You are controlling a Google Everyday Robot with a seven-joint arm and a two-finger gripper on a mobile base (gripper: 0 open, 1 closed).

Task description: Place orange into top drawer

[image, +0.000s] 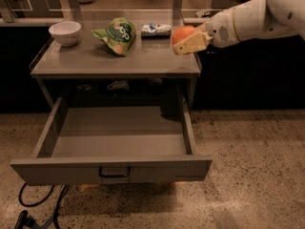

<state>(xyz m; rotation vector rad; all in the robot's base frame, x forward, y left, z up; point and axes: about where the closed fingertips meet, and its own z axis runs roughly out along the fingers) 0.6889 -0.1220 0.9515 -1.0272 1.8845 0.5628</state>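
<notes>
The orange (181, 33) is held in my gripper (186, 38) above the right end of the grey table top (95, 61). The gripper reaches in from the right on a white arm, and its tan fingers (191, 43) are shut around the fruit. The top drawer (114, 168) stands pulled out below the table top, its inside bare, with a small black handle (114, 172) at the centre of its flat front panel. The orange is above and behind the drawer's right rear corner.
A white bowl (65, 32) stands at the table's back left. A green snack bag (116, 35) lies mid-table, with a small silver-blue packet (156, 29) to the right of it. Black cables (40, 209) lie on the speckled floor at front left.
</notes>
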